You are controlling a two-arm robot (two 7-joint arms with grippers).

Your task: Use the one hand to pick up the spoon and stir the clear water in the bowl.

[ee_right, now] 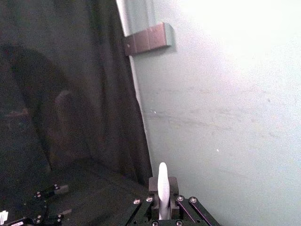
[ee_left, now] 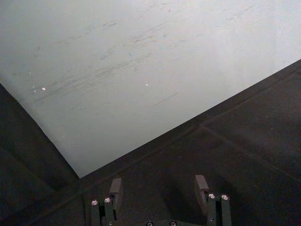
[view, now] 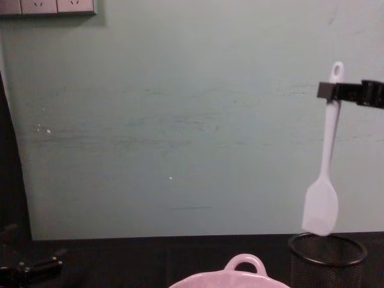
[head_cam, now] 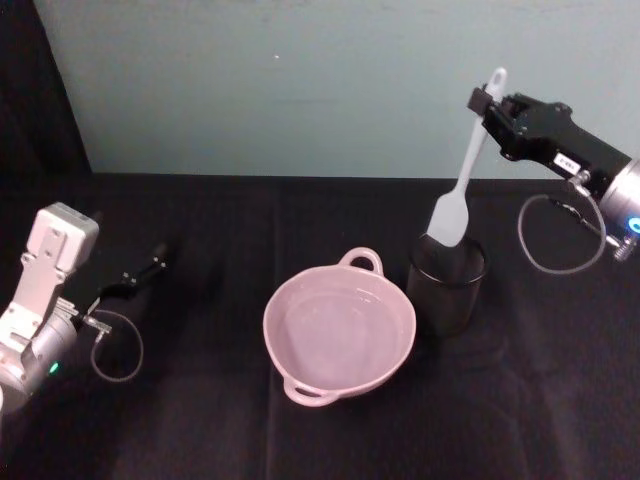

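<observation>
The white spoon (head_cam: 466,170) hangs nearly upright, held near the top of its handle by my right gripper (head_cam: 490,104), which is shut on it. Its paddle head (view: 320,207) hovers just above the rim of the black wire-mesh cup (view: 327,249). In the right wrist view the spoon handle (ee_right: 162,189) stands between the closed fingers. The pale pink bowl (head_cam: 339,328) with clear water sits at the table's middle, left of the cup; its loop handle (view: 244,263) shows in the chest view. My left gripper (ee_left: 160,189) is open and parked at the far left, over the black cloth.
The black mesh cup (head_cam: 446,282) stands right beside the bowl's right rim. A black cloth (head_cam: 200,420) covers the table. A pale green wall (head_cam: 300,80) rises behind. A grey cable (head_cam: 555,240) loops below the right wrist.
</observation>
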